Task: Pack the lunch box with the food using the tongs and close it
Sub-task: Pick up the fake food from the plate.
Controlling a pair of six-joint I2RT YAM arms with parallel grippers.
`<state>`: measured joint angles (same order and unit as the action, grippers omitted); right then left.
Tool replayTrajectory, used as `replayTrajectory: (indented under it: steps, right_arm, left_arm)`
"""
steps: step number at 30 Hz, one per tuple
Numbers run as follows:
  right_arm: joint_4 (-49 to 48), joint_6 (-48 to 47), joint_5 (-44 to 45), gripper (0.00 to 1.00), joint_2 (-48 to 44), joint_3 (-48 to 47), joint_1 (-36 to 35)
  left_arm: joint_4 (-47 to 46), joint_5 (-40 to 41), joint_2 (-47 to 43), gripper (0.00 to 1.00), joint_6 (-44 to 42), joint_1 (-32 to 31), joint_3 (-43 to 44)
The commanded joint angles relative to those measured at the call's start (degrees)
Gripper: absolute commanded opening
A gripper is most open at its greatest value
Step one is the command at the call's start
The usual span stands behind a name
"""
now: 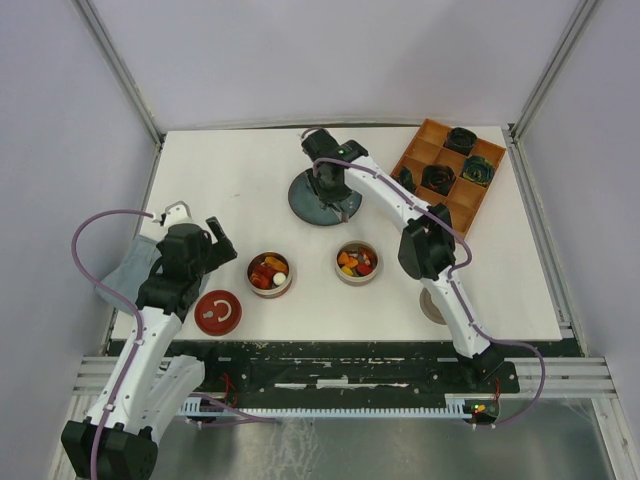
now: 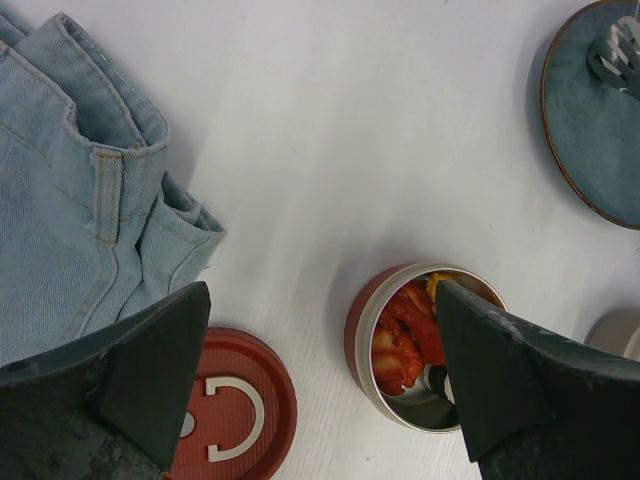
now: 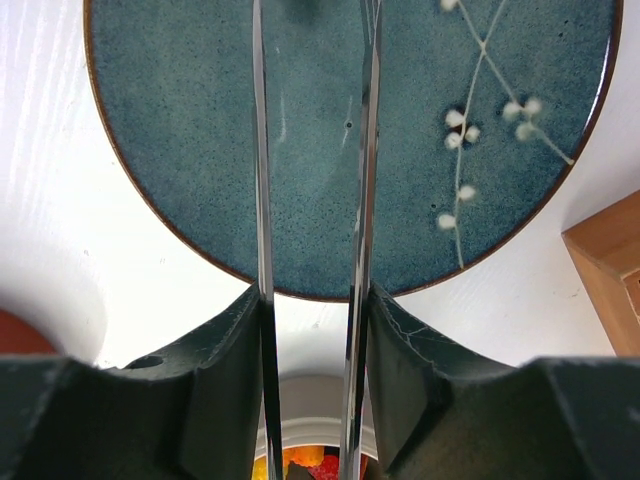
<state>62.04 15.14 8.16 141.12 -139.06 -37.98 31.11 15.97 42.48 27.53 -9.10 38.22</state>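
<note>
My right gripper [image 1: 331, 188] hangs over the blue plate [image 1: 303, 200], closing on the silver tongs [image 3: 263, 150]. Each tong arm lies against one finger, and the two arms run out over the plate [image 3: 180, 120]. The tong tips [image 2: 614, 54] rest on the plate's surface. The red-sided round lunch box [image 1: 270, 272] stands open with red, orange and white food [image 2: 405, 330] inside. Its red lid [image 1: 218, 312] lies flat to the left. My left gripper [image 2: 320, 290] is open and empty, above the gap between lid and lunch box.
A second round tin [image 1: 357, 263] holds more coloured pieces. An orange divided tray [image 1: 425, 150] with dark rosettes sits at the back right. Folded denim [image 2: 70, 190] lies at the left edge. A pale round object [image 1: 431, 306] is half hidden under the right arm.
</note>
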Motion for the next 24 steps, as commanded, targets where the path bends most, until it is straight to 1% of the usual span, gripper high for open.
replayTrajectory:
  steps: [1, 5, 11, 24]
  right_arm:
    - [-1.8, 0.3, -0.3, 0.47, -5.2, -0.1, 0.2]
    - [-1.5, 0.8, -1.7, 0.43, -5.9, -0.1, 0.2]
    - [-0.5, 0.3, -0.7, 0.41, -8.5, 2.0, 0.2]
    - [0.8, -0.6, -0.7, 0.41, -22.2, 15.0, 0.2]
  left_arm:
    - [-2.7, 0.3, -0.1, 0.99, -1.6, 0.2, 0.2]
    - [-2.7, 0.1, 0.1, 0.99, -1.6, 0.2, 0.2]
    - [-2.7, 0.1, 0.1, 0.99, -1.6, 0.2, 0.2]
    - [-2.9, -0.4, 0.4, 0.99, -1.6, 0.2, 0.2]
